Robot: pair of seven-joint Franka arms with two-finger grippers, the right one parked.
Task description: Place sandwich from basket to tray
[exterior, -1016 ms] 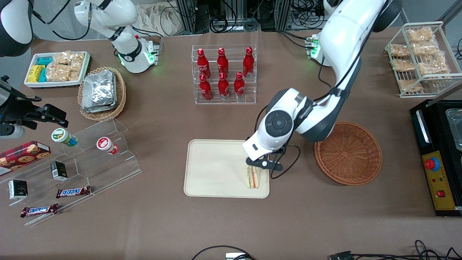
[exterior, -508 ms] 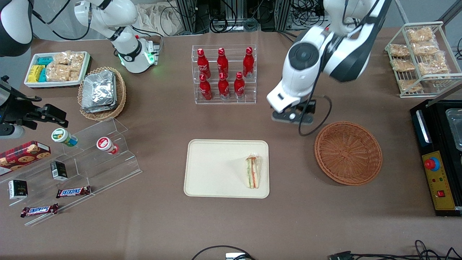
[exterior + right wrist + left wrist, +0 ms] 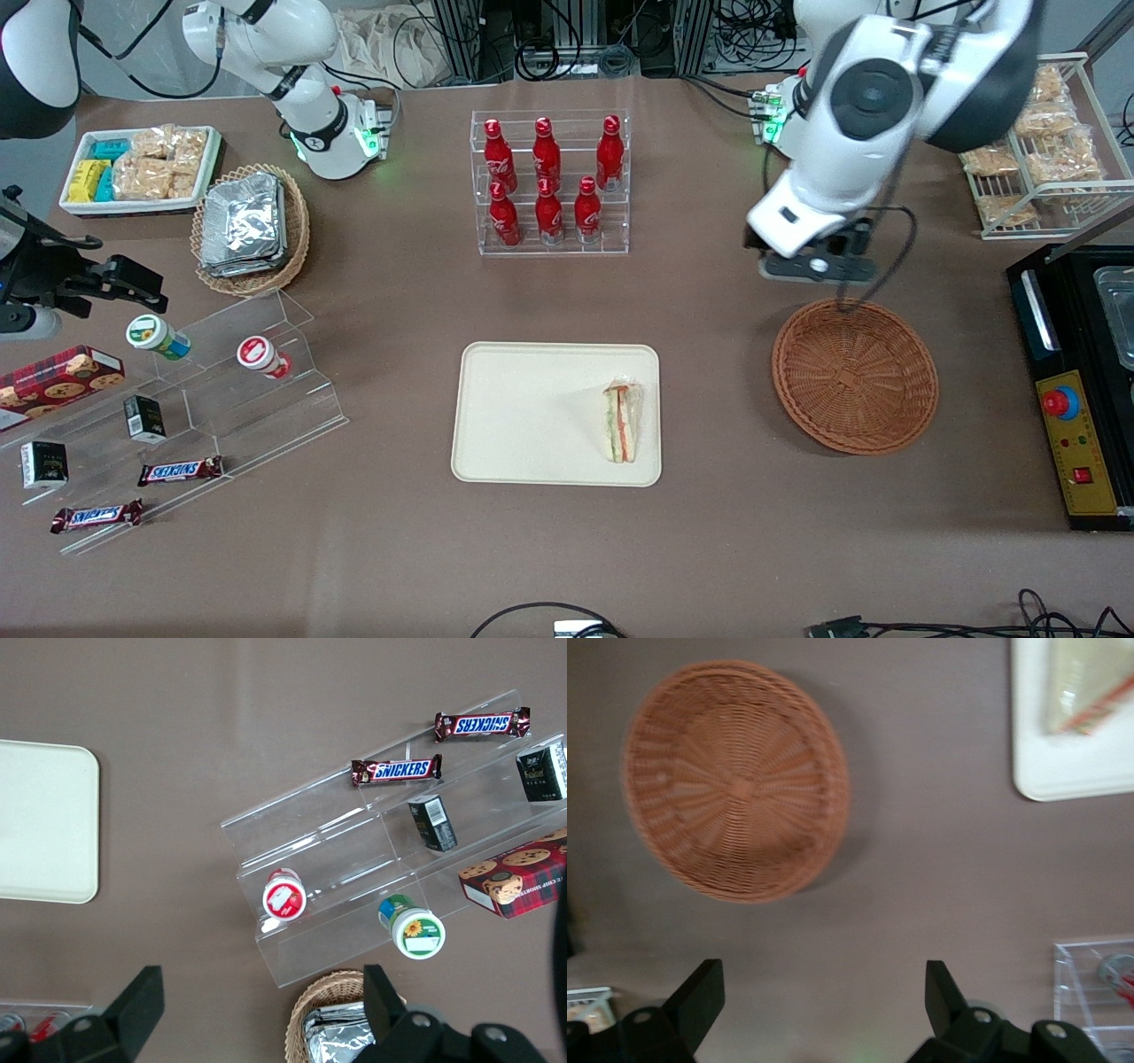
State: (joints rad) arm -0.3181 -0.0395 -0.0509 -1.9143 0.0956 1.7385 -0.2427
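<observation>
The hand hangs empty above the worktop, fingers spread wide; the basket lies just nearer the camera, and the sandwich rests on the tray, well apart from the hand

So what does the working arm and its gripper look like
The left arm has glossy white shells with black joint sections and a round dark cap. A black cable loops off its wrist. The gripper, above the table near the basket, has black fingers with wedge-shaped tips.
</observation>
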